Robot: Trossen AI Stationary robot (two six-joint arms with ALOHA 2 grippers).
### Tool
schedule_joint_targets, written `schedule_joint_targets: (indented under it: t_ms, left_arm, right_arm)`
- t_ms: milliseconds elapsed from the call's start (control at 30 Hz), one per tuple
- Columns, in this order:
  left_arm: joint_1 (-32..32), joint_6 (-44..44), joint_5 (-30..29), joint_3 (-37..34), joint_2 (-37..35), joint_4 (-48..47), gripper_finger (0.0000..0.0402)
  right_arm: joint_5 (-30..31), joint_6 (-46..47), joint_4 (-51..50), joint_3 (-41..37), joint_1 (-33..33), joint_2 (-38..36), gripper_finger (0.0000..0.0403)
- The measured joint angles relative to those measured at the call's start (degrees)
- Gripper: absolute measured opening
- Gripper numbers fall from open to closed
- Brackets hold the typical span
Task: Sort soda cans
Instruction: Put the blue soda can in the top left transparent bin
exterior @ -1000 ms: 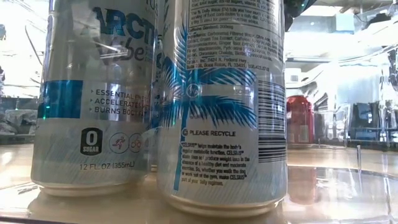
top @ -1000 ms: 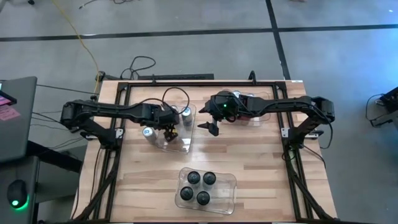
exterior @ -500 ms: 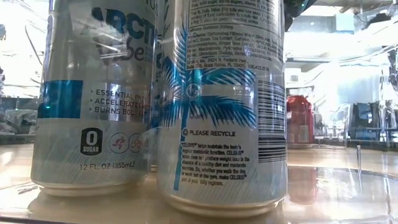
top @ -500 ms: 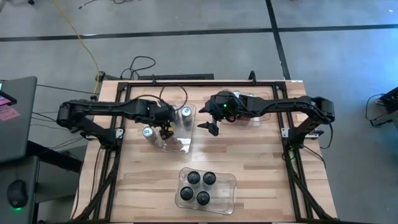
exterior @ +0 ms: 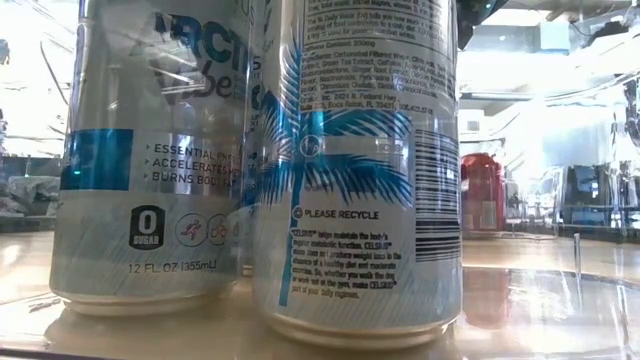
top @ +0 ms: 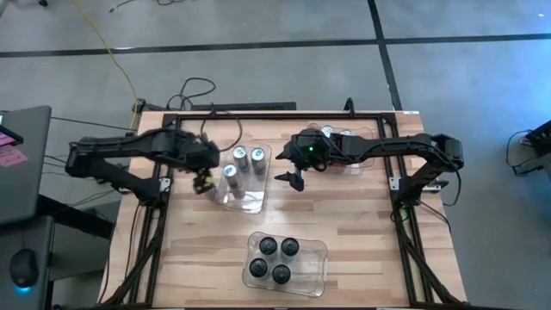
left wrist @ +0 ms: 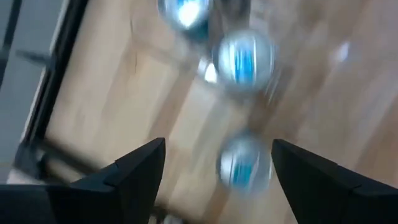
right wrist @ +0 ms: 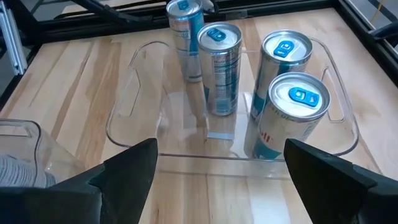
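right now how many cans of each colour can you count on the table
silver-blue cans: 4
dark cans: 4
red cans: 1 clearly seen, more may be hidden
total: 9 counted for sure

The left gripper (top: 203, 180) has pulled back off the clear bin (top: 250, 203) toward the table's left edge, fingers apart and empty, and a silver-blue can (top: 229, 173) it had covered now stands exposed among the others.
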Motion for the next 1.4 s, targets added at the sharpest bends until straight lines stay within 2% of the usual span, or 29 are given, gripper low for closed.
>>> schedule_joint_targets:
  t_ms: [167,300,500,833,1400]
  left_arm:
    - [-3.85,-3.37,0.12,-1.29,-4.32,-2.92,0.0291]
    - [-6.27,-2.77,0.22,-4.51,-7.75,1.15,0.0291]
    - [-7.76,0.60,0.20,-13.03,-11.18,8.60,0.0291]
    - [-7.72,-2.08,1.97,-21.97,-11.20,10.24,0.0291]
    - [-6.16,-1.01,1.30,-28.64,-11.20,16.95,0.0291]
  right_arm:
    - [0.00,-0.47,0.20,0.00,-0.11,0.00,0.0367]
    - [0.00,-0.48,0.18,0.00,-0.11,0.00,0.0367]
    - [0.02,-0.42,0.20,0.00,0.36,0.00,0.0367]
    - [0.00,-0.24,0.20,0.00,0.37,0.00,0.0367]
    - [0.00,-0.24,0.24,0.00,0.39,0.00,0.0367]
